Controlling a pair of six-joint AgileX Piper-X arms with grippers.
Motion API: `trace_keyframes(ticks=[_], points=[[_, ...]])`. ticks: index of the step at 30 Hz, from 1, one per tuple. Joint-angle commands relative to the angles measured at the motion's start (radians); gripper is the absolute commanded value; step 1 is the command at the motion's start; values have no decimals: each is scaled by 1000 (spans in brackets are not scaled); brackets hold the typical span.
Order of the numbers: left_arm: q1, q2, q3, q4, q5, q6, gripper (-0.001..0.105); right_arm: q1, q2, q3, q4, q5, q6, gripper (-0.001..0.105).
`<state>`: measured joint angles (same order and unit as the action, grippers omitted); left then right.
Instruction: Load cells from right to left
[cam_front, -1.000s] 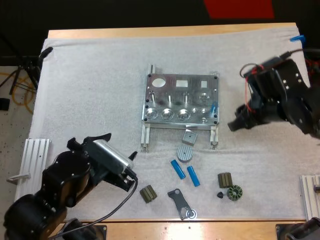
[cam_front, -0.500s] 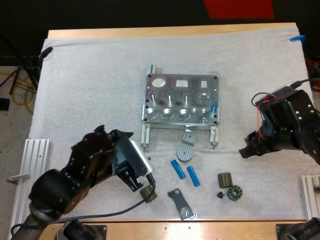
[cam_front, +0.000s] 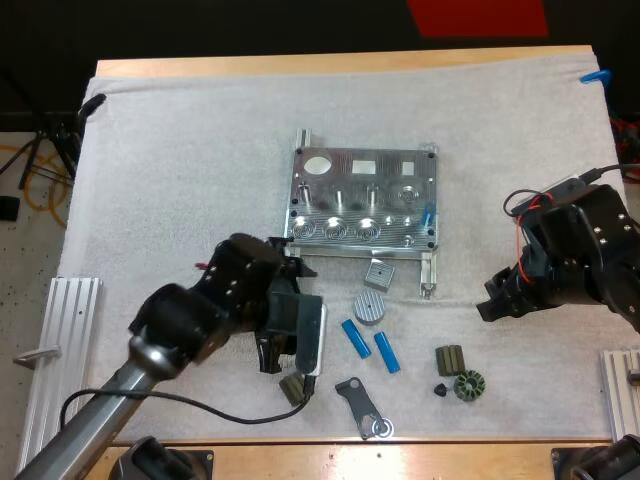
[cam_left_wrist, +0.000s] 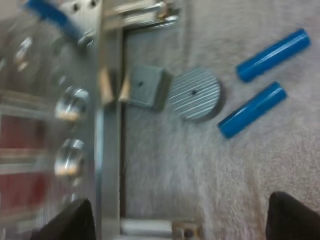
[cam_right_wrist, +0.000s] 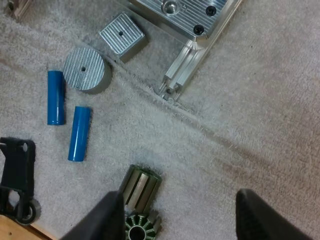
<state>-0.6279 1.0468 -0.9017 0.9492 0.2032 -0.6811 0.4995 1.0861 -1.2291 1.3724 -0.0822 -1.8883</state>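
Blue cells lie loose on the white mat (cam_front: 180, 160), the first cell (cam_front: 355, 338) and the second cell (cam_front: 387, 352) nearly parallel and just beside the ribbed disc (cam_front: 369, 307). This is open ground where fingers can close from both sides. A loaded cell (cam_front: 428, 215) already stands at the right end of the metal fixture (cam_front: 362, 195), which fits a right-to-left order; the sockets to its left look empty.

The left gripper (cam_front: 287, 318) hangs high by the fixture's near left rail, its fingers (cam_left_wrist: 75, 220) spread wide with nothing between them. Its wrist view looks across the square block (cam_left_wrist: 145, 87) toward both cells, so I judge it is lining up for a pick.

The right gripper (cam_front: 492, 303) sits well off to the side over bare mat, jaws also wide and empty, above the ribbed dark part (cam_right_wrist: 140, 187). It is probably parked there to leave the cells free.
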Motion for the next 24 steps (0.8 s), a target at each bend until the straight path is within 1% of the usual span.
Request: trace_keyframes(ticks=[1,2,4,8,10,11,16,21,24], points=[[-4,18,-9,-14,44,86,68,-7,-6,-1,-6,-7,1,49],[-4,30,-9,-14,55,104,68,-7,-6,-1,-6,-7,1,49],[-4,72,-9,-14,70,185,68,-7,-6,-1,-6,-7,1,49],[-4,145,-9,-14,69,259,68,-7,-6,-1,-6,-7,1,49],[-4,199,-9,-16,77,313,68,-7,-6,-1,-6,-7,1,49],[-4,212,-9,-18,81,322,68,-7,-6,-1,-6,-7,1,49],[-4,311,-9,-61,139,418,68,-7,-6,-1,-6,-7,1,49],[-4,384,-9,-75,139,449,68,-7,-6,-1,-6,-7,1,49],[-4,417,-9,-78,139,448,68,-7,-6,-1,-14,-7,1,49]])
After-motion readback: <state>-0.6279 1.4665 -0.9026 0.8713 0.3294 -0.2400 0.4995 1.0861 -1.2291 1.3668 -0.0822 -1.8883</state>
